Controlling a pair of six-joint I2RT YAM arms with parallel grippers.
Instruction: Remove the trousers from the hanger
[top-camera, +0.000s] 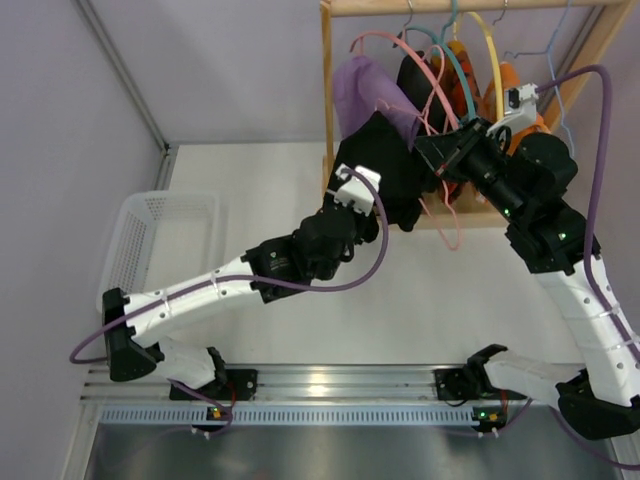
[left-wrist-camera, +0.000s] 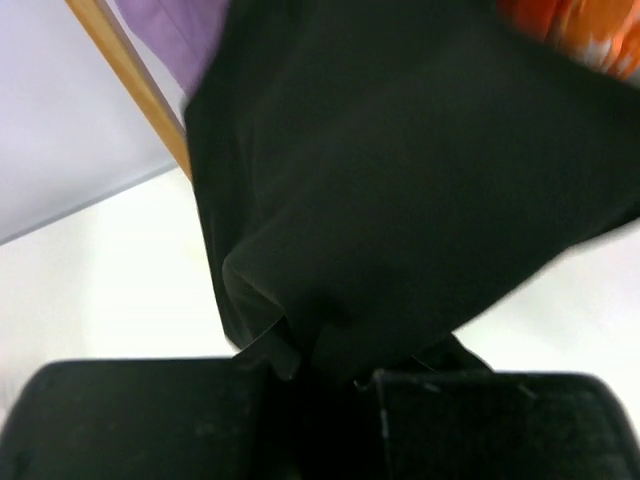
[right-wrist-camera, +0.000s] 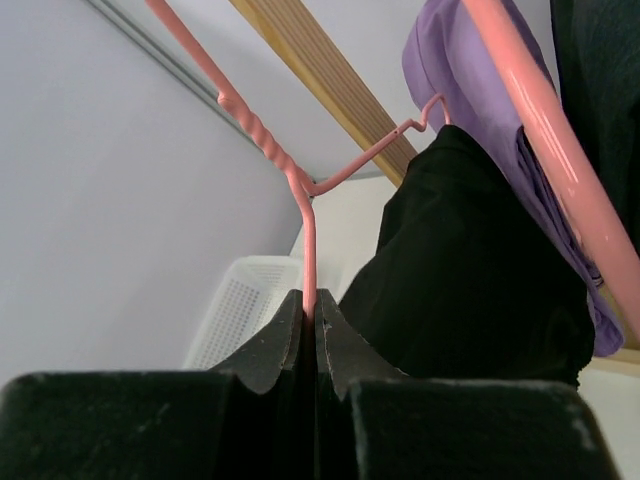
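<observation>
Overhead, a white table (top-camera: 400, 310) fills the view, closed in by pale lilac-grey walls (top-camera: 230, 70). A metal rail (top-camera: 330, 382) runs along its near edge. A white slatted basket (top-camera: 170, 197) sits at the left side. A wooden rack (top-camera: 327, 90) stands at the far right, carrying several coloured wire hangers, a purple garment (top-camera: 360, 85) and an orange garment (top-camera: 508, 78).

The rack's top is cut off by the frame. From above, the fingertips of the left gripper (left-wrist-camera: 330, 380) are buried in dark cloth, and the left wrist view is blurred. How the black trousers (top-camera: 385, 160) sit on their hanger cannot be made out; they hang at the rack's left post, below the purple garment.

The left gripper's jaws are pressed together on a bunched fold at the trousers' lower edge. The right gripper (right-wrist-camera: 312, 320) has its jaws closed tight, pinching the thin wire of the pink hanger (right-wrist-camera: 308, 240) below its twisted neck.
</observation>
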